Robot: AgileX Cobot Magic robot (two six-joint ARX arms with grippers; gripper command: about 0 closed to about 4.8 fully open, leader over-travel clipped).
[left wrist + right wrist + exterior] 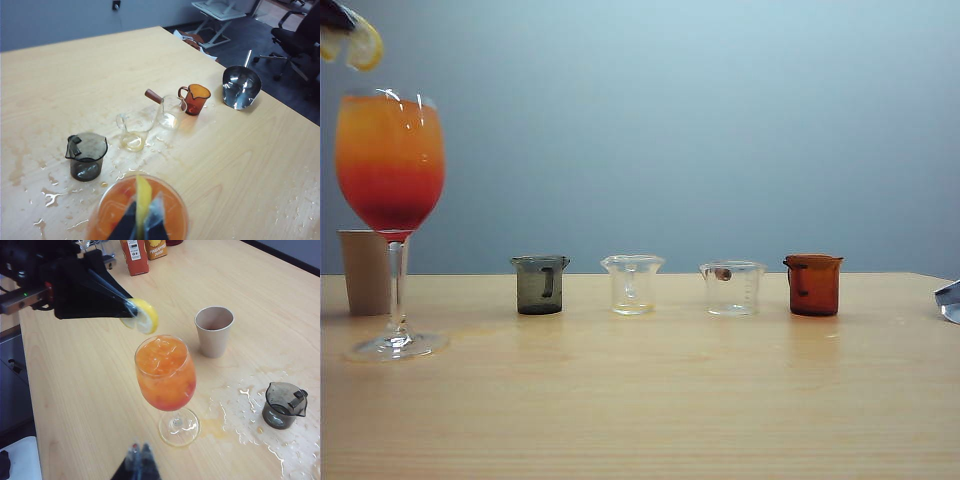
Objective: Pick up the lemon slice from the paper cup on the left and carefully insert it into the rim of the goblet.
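One thin yellow lemon slice (144, 316)

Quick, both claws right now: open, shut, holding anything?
Left claw: shut on the lemon slice, above the goblet.
Right claw: shut, empty, high above the table.

left gripper (131, 310): at 10 o'clock in the right wrist view, jaws pinched on the lemon slice (142, 315), dark arm running off toward 9 o'clock | right gripper (138, 452): at 6 o'clock, fingertips pressed together, holding nothing
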